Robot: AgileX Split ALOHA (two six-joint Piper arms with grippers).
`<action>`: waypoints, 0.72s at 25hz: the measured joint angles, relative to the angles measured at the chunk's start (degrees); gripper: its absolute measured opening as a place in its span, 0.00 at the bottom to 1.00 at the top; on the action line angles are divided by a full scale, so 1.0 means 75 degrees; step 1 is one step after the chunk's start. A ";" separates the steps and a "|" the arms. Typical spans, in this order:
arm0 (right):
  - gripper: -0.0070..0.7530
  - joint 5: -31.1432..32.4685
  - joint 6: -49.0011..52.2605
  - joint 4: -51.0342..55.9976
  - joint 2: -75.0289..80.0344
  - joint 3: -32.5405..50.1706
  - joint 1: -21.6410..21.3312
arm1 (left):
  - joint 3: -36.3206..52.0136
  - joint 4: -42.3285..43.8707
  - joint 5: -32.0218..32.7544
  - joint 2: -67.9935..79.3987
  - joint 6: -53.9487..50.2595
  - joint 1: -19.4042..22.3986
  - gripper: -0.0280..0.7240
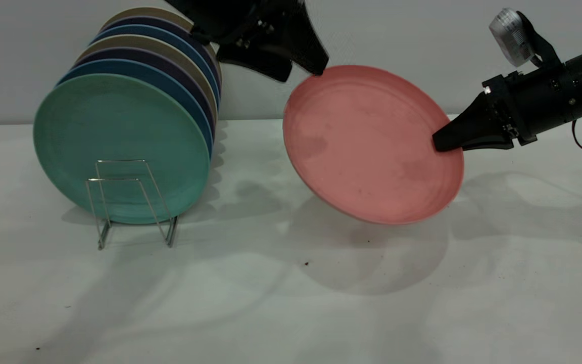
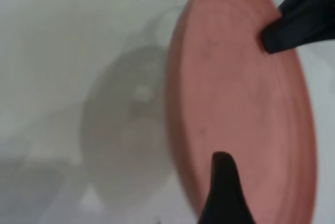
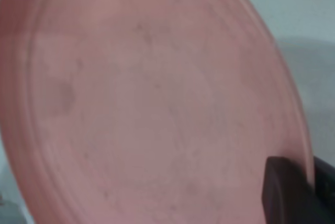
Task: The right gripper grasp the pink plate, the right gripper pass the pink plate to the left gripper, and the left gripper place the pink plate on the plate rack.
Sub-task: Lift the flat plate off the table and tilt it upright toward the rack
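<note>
The pink plate (image 1: 372, 144) hangs tilted above the table right of centre, its face toward the exterior camera. My right gripper (image 1: 440, 141) is shut on its right rim; one finger (image 3: 285, 187) lies on the plate's face (image 3: 146, 103) and the other is behind the rim. My left gripper (image 1: 301, 75) is at the plate's upper left rim with its jaws apart. One left fingertip is just at the plate's rim; the other is clear of it. The right gripper's fingers (image 2: 293, 25) show at the far rim. The plate rack (image 1: 119, 179) stands at the left.
Several plates stand upright in the rack, with a teal-green plate (image 1: 119, 131) at the front and blue, purple and beige ones behind. Two wire loops stand in front of the teal plate. The white table (image 1: 291, 303) spreads below.
</note>
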 joint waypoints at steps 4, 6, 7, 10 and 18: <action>0.03 0.0036 -0.0049 -0.0006 0.0000 0.0000 0.0000 | 0.0000 0.0488 -0.0142 0.0034 -0.0554 0.0000 0.78; 0.03 0.0073 -0.0059 0.0002 0.0000 0.0000 0.0017 | 0.0000 0.0429 -0.0385 0.0121 -0.0835 0.0000 0.78; 0.03 0.0073 -0.0090 0.0002 0.0000 0.0000 0.0031 | 0.0000 0.0346 -0.0473 0.0203 -0.0949 -0.0017 0.78; 0.03 0.0099 -0.0152 0.0010 0.0000 0.0000 0.0145 | 0.0000 0.0005 -0.0659 0.0530 -0.1065 -0.0114 0.77; 0.03 0.0134 -0.0168 0.0016 0.0000 0.0000 0.0211 | 0.0000 -0.0352 -0.0741 0.0825 -0.1065 -0.0233 0.31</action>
